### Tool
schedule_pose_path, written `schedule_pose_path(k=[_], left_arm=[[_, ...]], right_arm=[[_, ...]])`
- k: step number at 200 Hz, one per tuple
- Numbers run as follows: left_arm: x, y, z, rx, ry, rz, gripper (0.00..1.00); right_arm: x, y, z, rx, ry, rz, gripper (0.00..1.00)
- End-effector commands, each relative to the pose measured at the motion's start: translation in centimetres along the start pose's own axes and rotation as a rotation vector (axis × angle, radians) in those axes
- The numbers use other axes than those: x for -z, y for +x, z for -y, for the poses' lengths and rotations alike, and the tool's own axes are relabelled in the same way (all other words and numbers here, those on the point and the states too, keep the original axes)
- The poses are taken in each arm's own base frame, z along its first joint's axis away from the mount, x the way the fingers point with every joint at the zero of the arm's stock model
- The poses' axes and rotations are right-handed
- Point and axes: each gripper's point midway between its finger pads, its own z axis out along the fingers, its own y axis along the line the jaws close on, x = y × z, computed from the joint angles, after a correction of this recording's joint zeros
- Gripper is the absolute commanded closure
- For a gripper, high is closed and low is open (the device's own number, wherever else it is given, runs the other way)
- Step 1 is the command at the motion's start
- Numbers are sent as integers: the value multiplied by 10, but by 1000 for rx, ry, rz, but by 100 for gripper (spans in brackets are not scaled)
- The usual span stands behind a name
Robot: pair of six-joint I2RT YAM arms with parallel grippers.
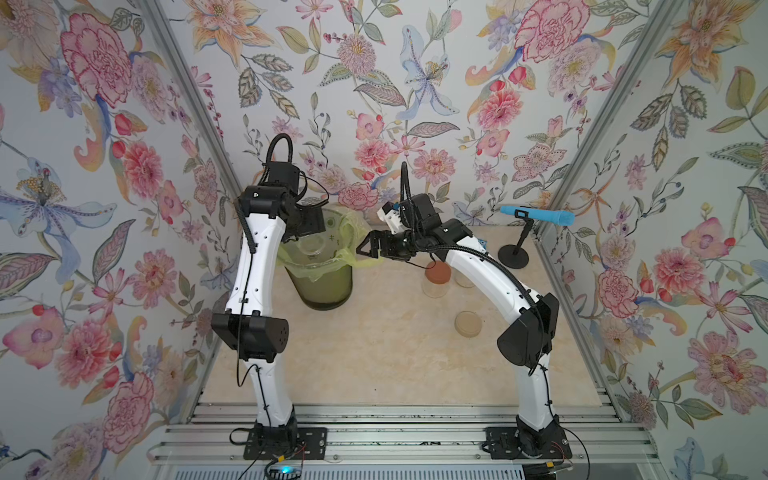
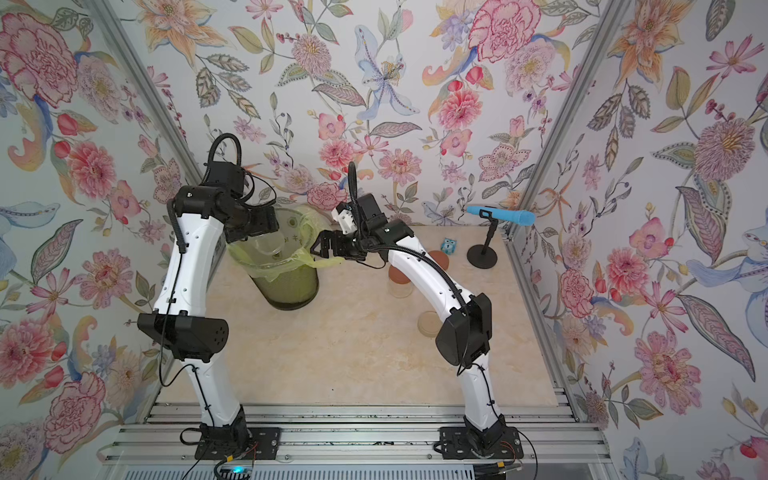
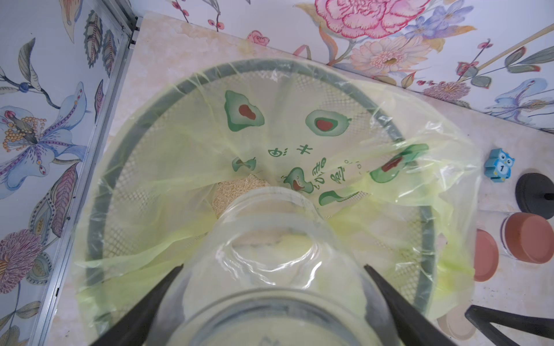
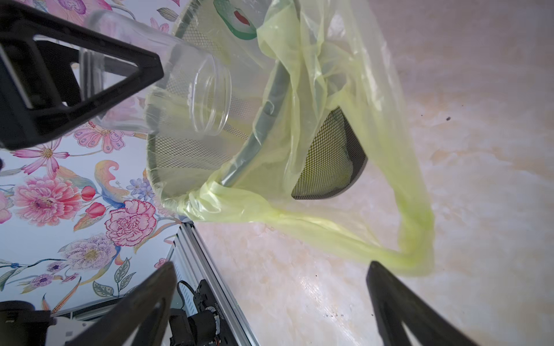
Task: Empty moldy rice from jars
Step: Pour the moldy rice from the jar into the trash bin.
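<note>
Round dark-green mesh bin (image 1: pixel 328 286): translucent yellow-green plastic liner (image 4: pixel 329 75) printed with green avocados, red-brown pits. Inside bin: grainy off-white rice (image 3: pixel 236 188). Over bin: lidless colourless glass jar (image 3: pixel 269 227). Beside bin: squat clear jar with reddish-brown lid (image 3: pixel 529 238); cream marbled tabletop (image 1: pixel 374 353).

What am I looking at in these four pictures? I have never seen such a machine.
Two robot arms stand at a table, each ending in a two-fingered gripper. Two pictures look down from above; the two others come from cameras on the wrists. The left gripper holds an open glass jar tipped over a green bin with a yellow-green liner; rice lies at its bottom. The right gripper is open and empty beside the liner. On the table stand two jars with reddish-brown lids, a beige lid, a blue microphone and an owl toy.
</note>
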Motion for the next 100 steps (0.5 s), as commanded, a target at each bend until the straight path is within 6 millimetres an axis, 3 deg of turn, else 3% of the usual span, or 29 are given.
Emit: schedule_pose_path(k=[1,35,65,70,100], left_arm=[[40,-34,1,52,89,173,100],[64,-48,1,91,211,306,100],[65,-43,-1,138,319,395,100],[81,-43,2,138,355,441,100],[86,-34,9,157,464,534,100]], right_arm=[[2,-10,-8,-16,-34,13,0],[10,-23,-20,-45,-72,41,0],[17,-32,-31,-79,-114,54,0],[18,-32,-32,-91,-120,54,0],[26,-38,-46,-166,-165,57,0]])
